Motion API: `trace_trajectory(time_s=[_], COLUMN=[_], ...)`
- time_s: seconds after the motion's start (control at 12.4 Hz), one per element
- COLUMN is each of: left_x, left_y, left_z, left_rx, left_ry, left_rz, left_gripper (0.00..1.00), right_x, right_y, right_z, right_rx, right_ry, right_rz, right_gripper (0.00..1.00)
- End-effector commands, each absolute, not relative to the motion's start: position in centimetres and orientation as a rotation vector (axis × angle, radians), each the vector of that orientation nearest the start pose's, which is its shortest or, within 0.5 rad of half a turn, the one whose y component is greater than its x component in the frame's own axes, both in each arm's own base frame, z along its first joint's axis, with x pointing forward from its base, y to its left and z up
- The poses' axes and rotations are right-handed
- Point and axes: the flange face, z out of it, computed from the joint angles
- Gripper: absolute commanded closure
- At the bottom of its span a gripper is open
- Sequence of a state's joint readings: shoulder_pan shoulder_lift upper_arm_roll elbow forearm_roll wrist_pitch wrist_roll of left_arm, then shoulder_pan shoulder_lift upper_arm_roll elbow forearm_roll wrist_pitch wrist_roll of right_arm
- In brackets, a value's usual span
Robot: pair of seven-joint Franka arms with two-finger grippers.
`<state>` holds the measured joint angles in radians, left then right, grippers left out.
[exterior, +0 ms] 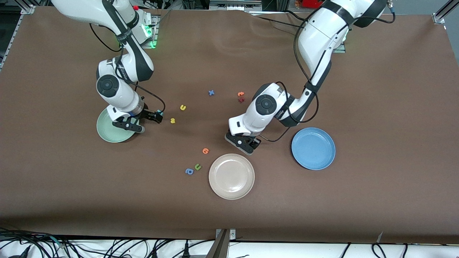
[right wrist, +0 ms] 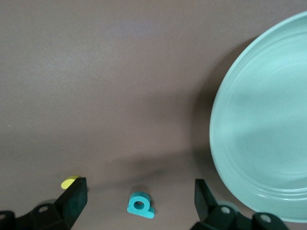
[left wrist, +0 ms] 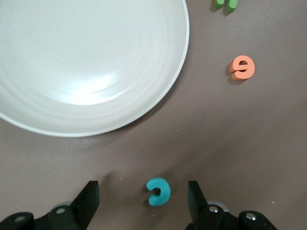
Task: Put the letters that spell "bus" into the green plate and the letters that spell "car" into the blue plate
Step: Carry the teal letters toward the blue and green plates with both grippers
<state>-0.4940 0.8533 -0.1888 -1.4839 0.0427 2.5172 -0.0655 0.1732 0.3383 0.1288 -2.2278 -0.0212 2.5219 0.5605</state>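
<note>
Table (exterior: pixel 376 200): brown worktop carrying three plates and scattered foam letters.
Blue plate (exterior: pixel 313 148): lay toward the left arm's end of the table; nothing was in it.
Beige-white plate (exterior: pixel 231 176): lay nearest the front edge of the table; nothing was in it.
Green plate (exterior: pixel 107 132): lay toward the right arm's end of the table, partly under the right arm; the visible part held nothing.
Left gripper (exterior: pixel 247 144): was low over the table just beside the beige-white plate's rim. In the left wrist view the fingers (left wrist: pixel 88 199) stood apart, one on each side of the teal "c" (left wrist: pixel 158 191), touching nothing and gripping nothing.
Right gripper (exterior: pixel 143 123): was low over the table beside the green plate. In the right wrist view the fingers (right wrist: pixel 74 199) stood wide apart around the teal "b" (right wrist: pixel 140 205), with clear gaps on both sides; nothing was held.
Yellow letters: one (exterior: pixel 183 107) lay on the bare table near the middle; the second (exterior: pixel 172 120) lay nearer the front camera, close to the right gripper.
Orange letter (exterior: pixel 205 151): lay on the table near the beige-white plate.
Green "u" (exterior: pixel 197 166) and blue "a" (exterior: pixel 189 171): lay side by side on the table, beside the beige-white plate.
Blue "x" (exterior: pixel 211 92): lay on the table farther from the front camera than the yellow letters.
</note>
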Motion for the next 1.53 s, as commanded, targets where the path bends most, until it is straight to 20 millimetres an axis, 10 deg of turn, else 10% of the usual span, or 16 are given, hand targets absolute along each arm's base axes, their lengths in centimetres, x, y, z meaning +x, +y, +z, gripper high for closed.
trace_trajectory(time_s=[0.0,0.24,0.48,0.89,1.45], left_x=[58.3,57.3,57.1,56.8,60.2], left_y=[-46.0,-47.2,-47.0,-46.5,-41.3], left_z=[17.6,17.6,17.1,16.6,26.1], left_rx=[-3.087,-3.09,-3.085,-3.077,-3.036], left_ry=[0.979,0.972,0.972,0.969,0.856], left_rz=[-0.265,-0.26,-0.247,-0.224,-0.1], left_gripper=[0.2,0.3,0.71,0.81,0.83], right_x=[51.6,51.2,50.7,49.6,49.0], right_y=[17.1,18.1,18.2,18.7,18.5], right_z=[20.8,19.7,19.3,18.9,17.9], right_rx=[-3.084,-3.068,-3.067,-3.092,-3.096], right_ry=[0.437,0.507,0.558,0.592,0.593], right_rz=[0.077,0.092,0.12,0.226,0.251], right_gripper=[0.01,0.01,0.02,0.08,0.12])
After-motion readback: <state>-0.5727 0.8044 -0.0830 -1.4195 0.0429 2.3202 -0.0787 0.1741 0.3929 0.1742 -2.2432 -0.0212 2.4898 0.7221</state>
